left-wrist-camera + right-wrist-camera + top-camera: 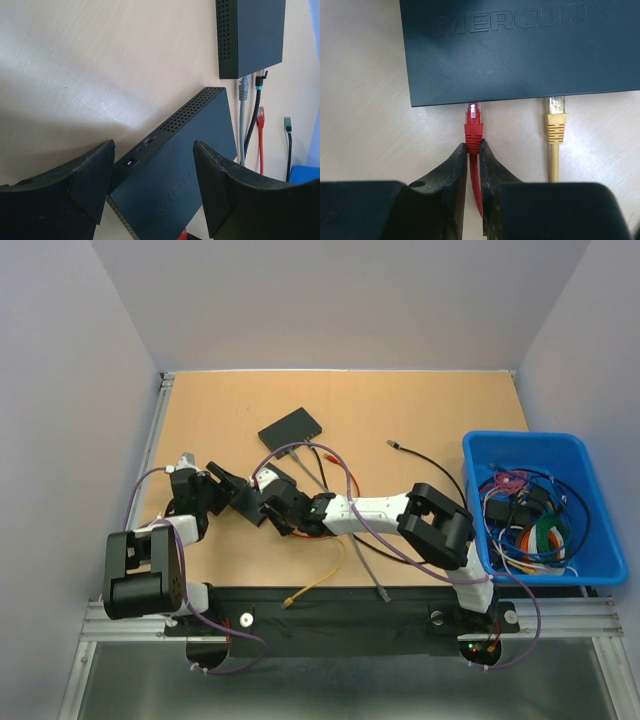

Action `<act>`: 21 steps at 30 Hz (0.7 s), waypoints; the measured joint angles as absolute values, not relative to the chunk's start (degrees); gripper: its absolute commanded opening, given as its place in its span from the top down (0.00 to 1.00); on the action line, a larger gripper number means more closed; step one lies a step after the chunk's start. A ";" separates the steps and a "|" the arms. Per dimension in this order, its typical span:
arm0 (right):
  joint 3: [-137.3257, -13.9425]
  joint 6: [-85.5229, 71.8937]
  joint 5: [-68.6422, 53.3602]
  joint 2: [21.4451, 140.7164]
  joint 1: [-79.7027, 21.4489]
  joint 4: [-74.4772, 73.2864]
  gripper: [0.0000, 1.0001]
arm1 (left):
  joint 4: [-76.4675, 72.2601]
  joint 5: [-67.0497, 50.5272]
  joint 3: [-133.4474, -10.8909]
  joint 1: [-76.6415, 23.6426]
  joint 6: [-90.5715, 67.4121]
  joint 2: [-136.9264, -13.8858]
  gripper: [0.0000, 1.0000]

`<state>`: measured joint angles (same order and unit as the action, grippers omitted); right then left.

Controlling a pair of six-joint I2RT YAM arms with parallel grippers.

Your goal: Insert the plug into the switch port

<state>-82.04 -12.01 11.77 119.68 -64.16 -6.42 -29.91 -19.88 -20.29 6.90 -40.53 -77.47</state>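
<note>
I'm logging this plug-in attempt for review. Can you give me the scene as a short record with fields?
device: dark Mercury switch, lying flat
left gripper: fingers spread on either side of the Mercury switch; contact unclear
right gripper: shut on the red cable just behind its plug
red plug: tip at the switch's port edge; full seating unclear
yellow plug: at the same edge, beside the red plug
second switch: farther back, grey plug at its edge

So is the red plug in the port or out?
Partly in at least: the red plastic plug reaches under the flat black switch, right pincer shut on it. Fully seated: cannot tell.
</note>
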 measured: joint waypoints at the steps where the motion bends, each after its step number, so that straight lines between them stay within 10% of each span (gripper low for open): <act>1: -82.04 -12.01 12.05 119.68 -64.16 -6.44 1.00 | -29.82 -19.90 -20.69 6.72 -40.38 -77.93 0.25; 21: -84.07 -11.29 18.09 121.16 -64.23 -8.93 0.99 | -29.39 -18.50 -23.51 3.05 -38.35 -80.55 0.25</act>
